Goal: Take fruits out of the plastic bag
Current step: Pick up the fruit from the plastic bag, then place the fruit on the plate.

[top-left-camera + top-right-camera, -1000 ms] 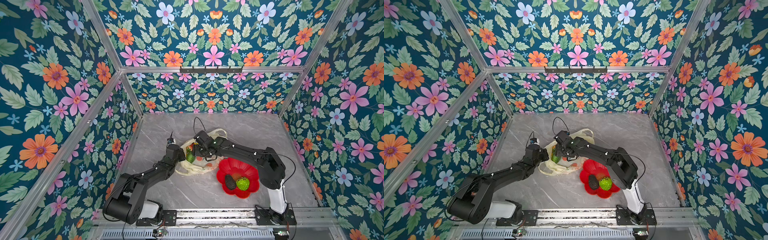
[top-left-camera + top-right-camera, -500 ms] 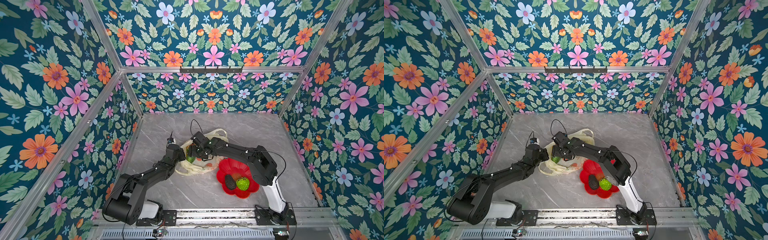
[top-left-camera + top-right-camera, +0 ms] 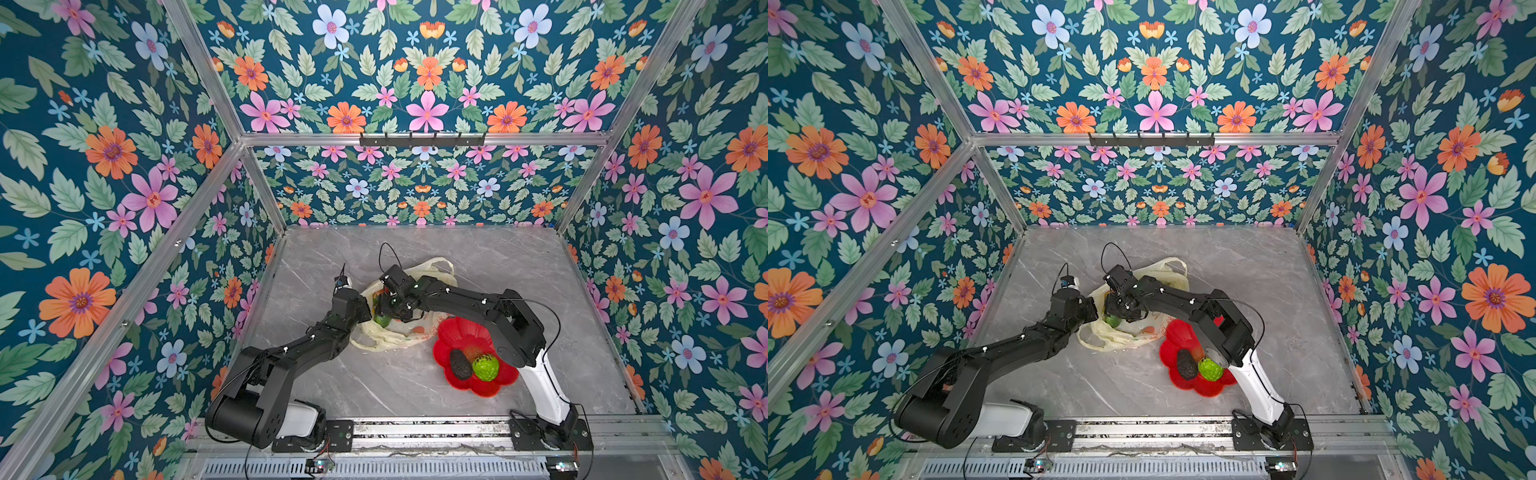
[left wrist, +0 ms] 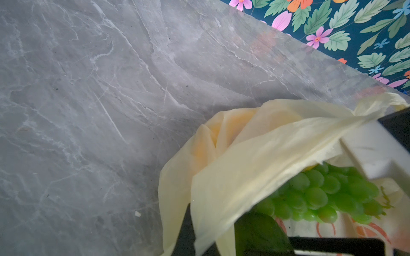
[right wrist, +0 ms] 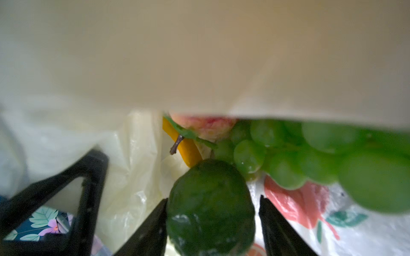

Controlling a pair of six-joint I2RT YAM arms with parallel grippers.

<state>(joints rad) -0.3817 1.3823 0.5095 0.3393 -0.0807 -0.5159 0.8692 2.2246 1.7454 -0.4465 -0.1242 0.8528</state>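
Note:
The pale yellow plastic bag (image 3: 401, 332) (image 3: 1129, 334) lies crumpled mid-table. My left gripper (image 3: 368, 309) (image 4: 199, 241) is shut on a strip of the bag's rim and holds the mouth up. My right gripper (image 3: 388, 309) (image 5: 211, 221) is inside the bag, open, its jaws either side of a dark green fruit (image 5: 210, 199) (image 4: 259, 228). One finger touches the fruit and the other stands a little off it. Behind it lie the green grape bunch (image 5: 310, 155) (image 4: 321, 195), a yellow banana (image 5: 188, 148) and a pinkish-red fruit (image 5: 204, 126).
A red flower-shaped dish (image 3: 457, 332) (image 3: 1177, 332) sits right of the bag, under my right arm. It holds a dark avocado (image 3: 460, 364) and a bumpy bright green fruit (image 3: 485, 366). Flowered walls close in the grey marble table (image 3: 374, 386).
My right gripper has pushed a little further left and down into the bag, and its jaws have narrowed round the dark green fruit. The left arm has stayed put.

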